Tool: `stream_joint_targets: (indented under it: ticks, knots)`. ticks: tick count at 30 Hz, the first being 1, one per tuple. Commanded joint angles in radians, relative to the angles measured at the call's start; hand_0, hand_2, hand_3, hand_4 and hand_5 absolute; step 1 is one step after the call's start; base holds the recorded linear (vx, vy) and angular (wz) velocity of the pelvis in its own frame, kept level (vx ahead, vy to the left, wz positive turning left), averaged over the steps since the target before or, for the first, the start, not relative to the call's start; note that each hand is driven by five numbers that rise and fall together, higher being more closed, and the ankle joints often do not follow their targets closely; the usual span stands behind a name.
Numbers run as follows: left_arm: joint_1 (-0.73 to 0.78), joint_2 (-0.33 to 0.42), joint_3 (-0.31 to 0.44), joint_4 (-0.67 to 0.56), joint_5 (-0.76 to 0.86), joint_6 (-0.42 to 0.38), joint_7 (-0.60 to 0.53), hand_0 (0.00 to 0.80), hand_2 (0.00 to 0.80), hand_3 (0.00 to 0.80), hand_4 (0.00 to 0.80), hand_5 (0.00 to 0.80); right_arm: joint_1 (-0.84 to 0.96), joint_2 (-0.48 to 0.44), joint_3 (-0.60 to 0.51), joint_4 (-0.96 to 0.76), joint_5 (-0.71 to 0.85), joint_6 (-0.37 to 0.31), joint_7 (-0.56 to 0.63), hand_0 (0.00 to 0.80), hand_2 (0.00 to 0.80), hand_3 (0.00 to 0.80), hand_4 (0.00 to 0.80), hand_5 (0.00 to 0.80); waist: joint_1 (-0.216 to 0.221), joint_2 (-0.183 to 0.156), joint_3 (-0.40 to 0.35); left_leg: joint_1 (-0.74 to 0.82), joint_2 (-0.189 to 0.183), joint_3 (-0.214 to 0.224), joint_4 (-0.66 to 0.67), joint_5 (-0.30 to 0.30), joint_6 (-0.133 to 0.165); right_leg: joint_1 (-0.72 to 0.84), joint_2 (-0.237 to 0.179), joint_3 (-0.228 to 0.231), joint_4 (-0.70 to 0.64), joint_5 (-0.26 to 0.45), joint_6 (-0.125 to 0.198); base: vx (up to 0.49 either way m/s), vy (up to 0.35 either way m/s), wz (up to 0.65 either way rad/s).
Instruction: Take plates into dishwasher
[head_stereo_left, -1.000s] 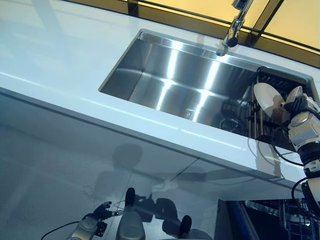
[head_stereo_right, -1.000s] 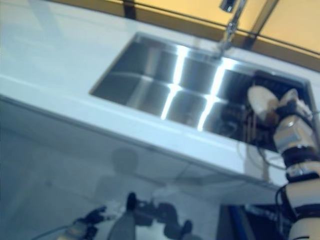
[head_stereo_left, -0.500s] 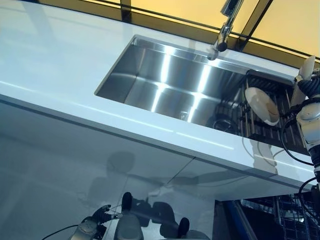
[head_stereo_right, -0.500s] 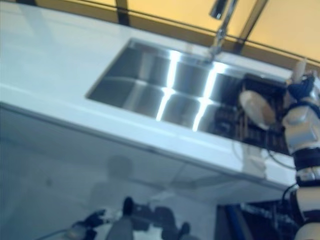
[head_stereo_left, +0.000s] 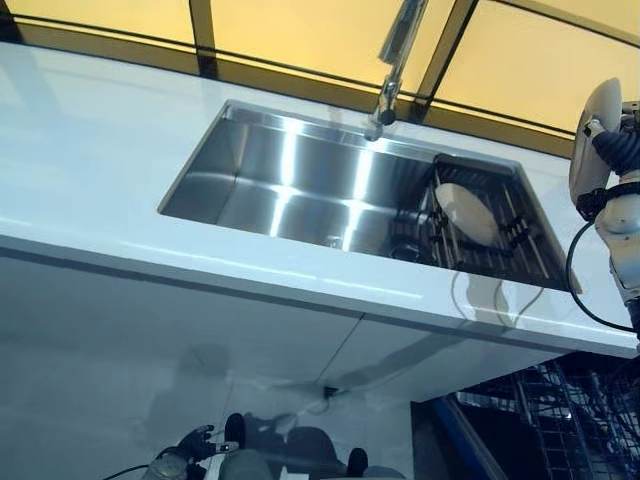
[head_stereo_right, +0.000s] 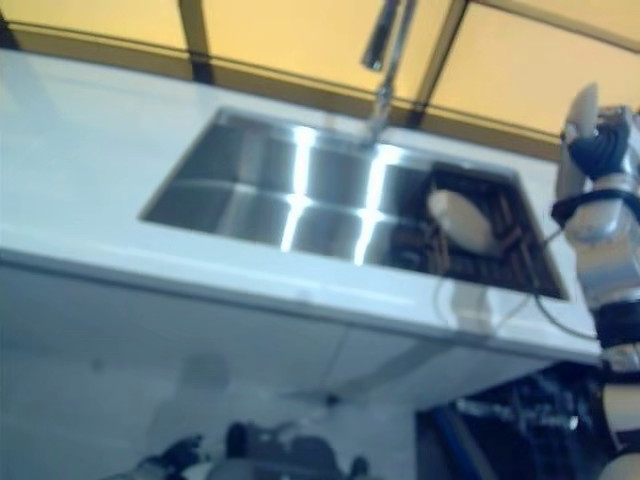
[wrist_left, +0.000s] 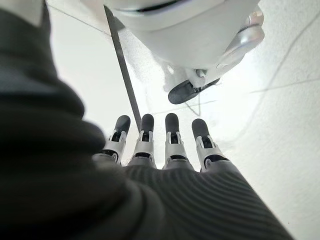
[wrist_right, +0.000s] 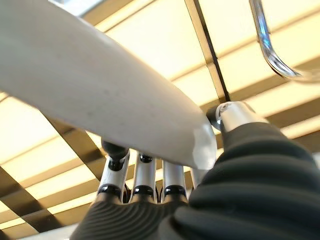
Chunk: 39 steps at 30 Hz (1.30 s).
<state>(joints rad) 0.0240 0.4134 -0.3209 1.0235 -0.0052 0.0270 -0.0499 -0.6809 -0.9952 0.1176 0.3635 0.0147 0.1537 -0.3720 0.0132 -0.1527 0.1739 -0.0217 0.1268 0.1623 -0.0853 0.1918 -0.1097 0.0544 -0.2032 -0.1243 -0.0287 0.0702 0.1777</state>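
Left robot hand (wrist_left: 165, 145) hangs low near the floor, well apart from everything, fingers straight and relaxed, holding nothing. I leave it idle.

Dishwasher rack (head_stereo_left: 560, 410) shows below my right robot hand, dark wire basket under the desk (head_stereo_left: 90, 170) edge; I see no plates in the part that shows.

Right robot hand (head_stereo_left: 612, 150) is raised at the right end of the desk, fingers and thumb pinching the rim of a white plate (head_stereo_left: 592, 135). Plate sits on edge in the grasp, nearly upright, long axis running up and down with a slight lean, top rim above the robot hand. Its face turns toward the sink side, away from the palm, as far as I can tell.

Second plate (head_stereo_left: 466, 213) leans in the drying rack (head_stereo_left: 520, 235) inside the sink (head_stereo_left: 290, 175), to the left of and below the right robot hand, well apart from it.

Progress, my judgement: early-middle. One plate lifted, not yet in the dishwasher; one left in the rack. Faucet (head_stereo_left: 392, 60) stands beyond the sink.
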Motion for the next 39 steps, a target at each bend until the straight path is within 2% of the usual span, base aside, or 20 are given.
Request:
stream_joint_targets:
  ticks: [1, 3, 5, 10, 12, 15, 20, 25, 32, 39]
  knots:
    - [0.003, -0.004, 0.015, 0.002, 0.080, 0.023, -0.010, 0.000, 0.000, 0.000, 0.000, 0.000, -0.017, -0.119, -0.055, -0.086, 0.025, -0.036, 0.018, 0.800, 0.800, 0.800, 0.800, 0.800, 0.006, 0.027, -0.023, 0.112, -0.129, 0.059, -0.002, -0.237, 0.117, -0.113, 0.018, -0.107, 0.063, 0.139, 0.046, -0.032, 0.038, -0.72]
    - [-0.005, 0.005, 0.019, 0.013, 0.091, 0.032, -0.009, 0.000, 0.000, 0.000, 0.000, 0.000, -0.007, -0.122, -0.070, -0.122, 0.033, -0.034, 0.037, 0.800, 0.800, 0.800, 0.800, 0.800, -0.009, 0.024, -0.025, 0.120, -0.122, 0.079, -0.002, -0.240, 0.116, -0.130, -0.001, -0.111, 0.075, 0.163, 0.051, -0.068, 0.022, -0.70]
    - [-0.021, 0.010, 0.030, 0.037, 0.083, 0.042, -0.002, 0.000, 0.000, 0.000, 0.000, 0.000, 0.006, -0.117, -0.078, -0.163, 0.048, -0.051, 0.058, 0.800, 0.800, 0.800, 0.800, 0.800, -0.015, 0.027, -0.030, 0.127, -0.105, 0.125, -0.002, -0.239, 0.115, -0.131, -0.035, -0.137, 0.114, 0.175, 0.054, -0.117, 0.011, -0.58]
    - [-0.047, 0.017, 0.026, 0.081, 0.060, 0.024, 0.005, 0.000, 0.000, 0.000, 0.000, 0.000, 0.042, -0.118, -0.094, -0.214, 0.080, -0.086, 0.097, 0.800, 0.800, 0.800, 0.800, 0.800, -0.028, 0.033, -0.050, 0.125, -0.074, 0.197, -0.002, -0.230, 0.118, -0.074, -0.086, -0.151, 0.123, 0.161, 0.045, -0.107, -0.051, -0.89]
    - [-0.054, 0.018, 0.020, 0.088, 0.054, 0.012, 0.006, 0.000, 0.000, 0.000, 0.000, 0.000, 0.061, -0.120, -0.105, -0.228, 0.086, -0.088, 0.108, 0.800, 0.800, 0.800, 0.800, 0.800, -0.032, 0.035, -0.057, 0.120, -0.062, 0.218, -0.002, -0.227, 0.114, -0.051, -0.103, -0.155, 0.115, 0.159, 0.050, -0.102, -0.152, -0.74]
    - [-0.061, 0.021, 0.015, 0.089, 0.047, -0.001, 0.005, 0.000, 0.000, 0.000, 0.000, 0.000, 0.096, -0.115, -0.127, -0.243, 0.101, -0.094, 0.122, 0.800, 0.800, 0.800, 0.800, 0.800, -0.040, 0.033, -0.066, 0.112, -0.046, 0.238, -0.002, -0.219, 0.108, -0.026, -0.107, -0.150, 0.097, 0.146, 0.056, -0.083, -0.185, -0.70]
    - [-0.073, 0.017, 0.013, 0.093, 0.041, -0.014, 0.010, 0.000, 0.000, 0.000, 0.000, 0.000, 0.167, -0.105, -0.164, -0.270, 0.141, -0.106, 0.152, 0.800, 0.800, 0.800, 0.800, 0.800, -0.053, 0.033, -0.072, 0.114, -0.024, 0.253, -0.002, -0.212, 0.094, -0.011, -0.082, -0.149, 0.055, 0.110, 0.058, -0.053, -0.264, -0.33]
    - [-0.076, -0.004, 0.013, 0.108, 0.059, -0.040, 0.016, 0.000, 0.000, 0.000, 0.000, 0.000, 0.221, -0.075, -0.174, -0.322, 0.160, -0.093, 0.193, 0.800, 0.800, 0.800, 0.800, 0.800, -0.066, 0.045, -0.065, 0.121, 0.013, 0.254, -0.002, -0.191, 0.068, 0.003, -0.019, -0.144, 0.009, 0.028, 0.043, -0.015, -0.300, -0.13]
    - [-0.080, -0.038, -0.003, 0.106, 0.083, -0.067, 0.013, 0.000, 0.000, 0.000, 0.000, 0.000, 0.223, -0.044, -0.155, -0.345, 0.130, -0.049, 0.236, 0.800, 0.800, 0.800, 0.800, 0.800, -0.081, 0.064, -0.049, 0.107, 0.031, 0.229, -0.002, -0.164, 0.028, 0.007, 0.027, -0.115, -0.032, 0.007, 0.005, -0.014, -0.206, -0.03]
    - [-0.106, -0.066, -0.026, 0.073, 0.071, -0.077, 0.015, 0.000, 0.000, 0.000, 0.000, 0.000, 0.187, -0.007, -0.109, -0.322, 0.079, -0.029, 0.269, 0.800, 0.800, 0.800, 0.800, 0.800, -0.098, 0.093, -0.011, 0.073, 0.040, 0.221, -0.002, -0.136, 0.000, -0.026, 0.055, -0.102, -0.054, 0.009, -0.027, -0.078, -0.125, 0.00]
